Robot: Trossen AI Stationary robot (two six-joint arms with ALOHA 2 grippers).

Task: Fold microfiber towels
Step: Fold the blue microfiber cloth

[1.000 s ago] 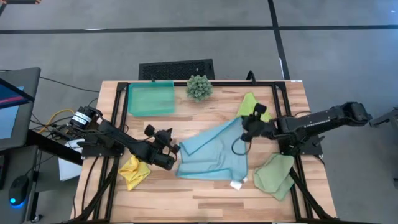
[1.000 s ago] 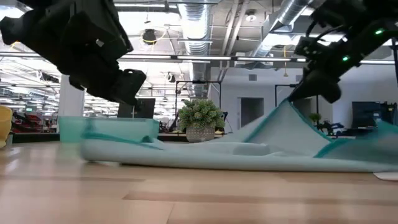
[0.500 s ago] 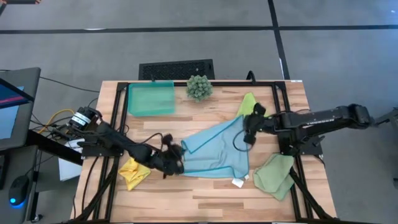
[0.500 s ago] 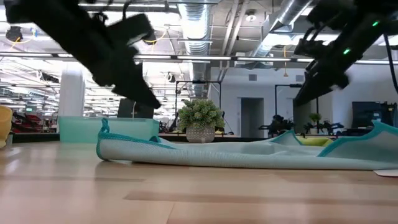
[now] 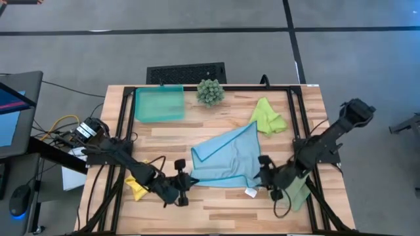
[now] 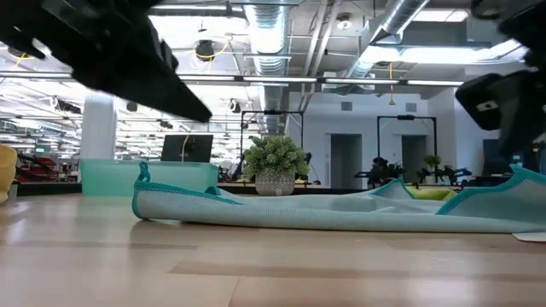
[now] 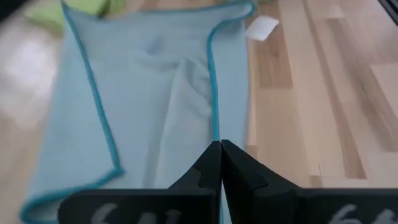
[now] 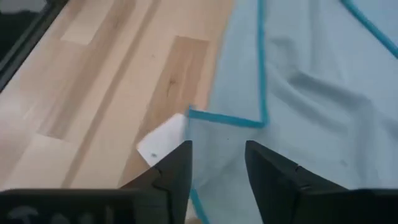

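Right end effector [image 5: 267,178] low at the near right corner of the light blue towel [image 5: 226,159], mid-counter [image 5: 223,203]; left end effector [image 5: 183,185] at the near left corner. Left wrist view: fingers [image 7: 211,168] pinched together, empty. Right wrist view: fingers [image 8: 177,168] parted, straddling the corner hem. Fold under way, likely. Next: pinch both near corners, carry them to the far edge.

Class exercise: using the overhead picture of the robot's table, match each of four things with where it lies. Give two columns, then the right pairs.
Things:
1. light blue towel
2. lime green towel
3. yellow towel
4. teal tray

Places:
A. far left corner
B. table's middle
C. near left, partly under the left arm
D. far right part

Pairs: 1-B, 2-D, 3-C, 4-A
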